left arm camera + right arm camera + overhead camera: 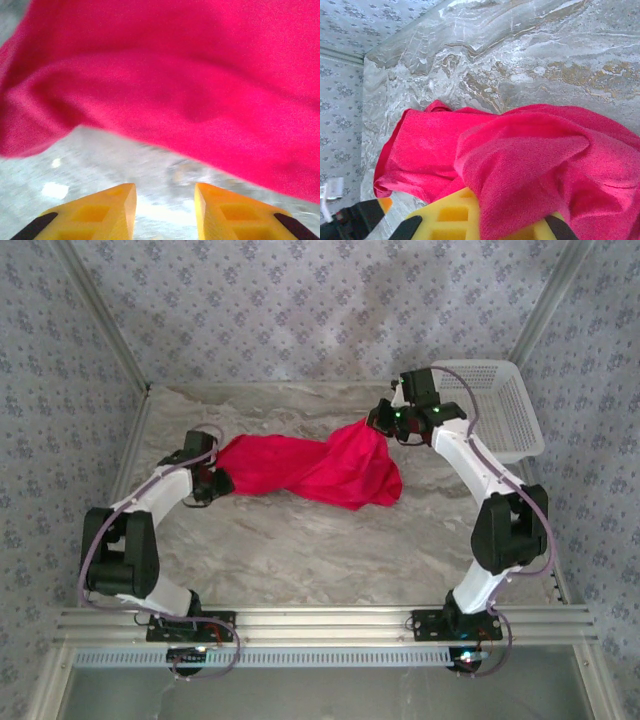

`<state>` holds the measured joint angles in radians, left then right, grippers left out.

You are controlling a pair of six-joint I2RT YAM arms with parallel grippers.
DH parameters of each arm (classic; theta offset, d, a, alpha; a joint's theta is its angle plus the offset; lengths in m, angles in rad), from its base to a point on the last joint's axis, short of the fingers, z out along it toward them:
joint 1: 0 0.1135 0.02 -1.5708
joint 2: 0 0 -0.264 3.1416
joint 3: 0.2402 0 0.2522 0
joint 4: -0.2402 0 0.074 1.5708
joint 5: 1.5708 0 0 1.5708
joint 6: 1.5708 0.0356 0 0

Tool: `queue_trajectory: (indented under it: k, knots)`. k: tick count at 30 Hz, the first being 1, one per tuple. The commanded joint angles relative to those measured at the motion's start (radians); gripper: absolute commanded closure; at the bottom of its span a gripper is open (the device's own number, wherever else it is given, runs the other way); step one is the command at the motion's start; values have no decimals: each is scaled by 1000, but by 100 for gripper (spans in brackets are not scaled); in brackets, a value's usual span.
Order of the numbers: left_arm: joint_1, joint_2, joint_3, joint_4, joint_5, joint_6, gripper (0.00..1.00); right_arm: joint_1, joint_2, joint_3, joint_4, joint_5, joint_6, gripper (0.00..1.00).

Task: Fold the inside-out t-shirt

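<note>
Stone-look table (300, 550) carries the red t-shirt (310, 470); right tool (378, 423) seems to pinch its lifted end; left tool (164, 192) sits a bit apart, empty.

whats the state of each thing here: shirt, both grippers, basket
t-shirt: unfolded, bunched and twisted on the table, its right end pulled up
left gripper: open, nothing between the jaws, red cloth just ahead
right gripper: shut on the t-shirt's right end
basket: upright at the table's far right
</note>
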<state>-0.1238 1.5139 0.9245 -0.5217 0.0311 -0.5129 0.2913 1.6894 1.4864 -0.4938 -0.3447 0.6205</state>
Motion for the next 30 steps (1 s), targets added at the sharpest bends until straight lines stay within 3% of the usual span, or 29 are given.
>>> queue_trajectory:
  k: [1, 7, 13, 19, 30]
  knots:
    - [24, -3, -19, -67, -99, 10, 65, 6, 16, -20, -29, -8, -31, 100]
    - [64, -78, -39, -95, -179, 14, 59, -24, 16, -35, -26, -30, -33, 100]
    - [117, -152, -101, 4, -170, -1, 54, -34, 15, -32, -20, -43, -26, 100]
    - [124, -166, -154, 191, -127, -7, 55, -36, 11, -26, -27, -53, -25, 100]
    - [151, -50, -125, 293, -83, -1, 63, -42, 2, -26, -32, -72, -20, 100]
